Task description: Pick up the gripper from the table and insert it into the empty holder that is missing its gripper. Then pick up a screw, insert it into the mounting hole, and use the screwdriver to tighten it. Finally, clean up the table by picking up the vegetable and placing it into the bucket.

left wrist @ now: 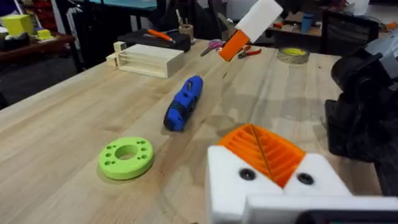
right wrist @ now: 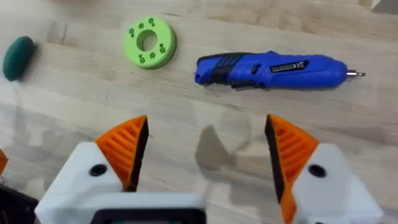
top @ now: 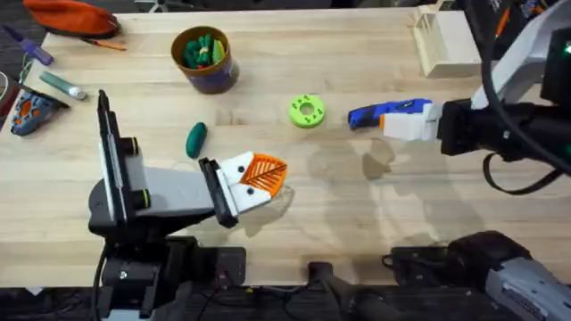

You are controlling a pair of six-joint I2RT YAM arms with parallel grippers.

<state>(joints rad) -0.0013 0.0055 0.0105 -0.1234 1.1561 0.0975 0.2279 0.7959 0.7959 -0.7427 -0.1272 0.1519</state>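
My right end effector (right wrist: 205,155) hangs wide open with the blue pen-shaped electric screwdriver (right wrist: 273,70) lying at its 12 o'clock on the wooden tabletop (right wrist: 74,93); a skewed pinch could roll it away.

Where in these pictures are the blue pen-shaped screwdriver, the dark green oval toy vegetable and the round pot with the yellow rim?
blue pen-shaped screwdriver (right wrist: 271,70): right wrist view, middle of its blue body.
dark green oval toy vegetable (top: 195,139): overhead view, centre of its smooth top.
round pot with the yellow rim (top: 223,72): overhead view, its outer wall.
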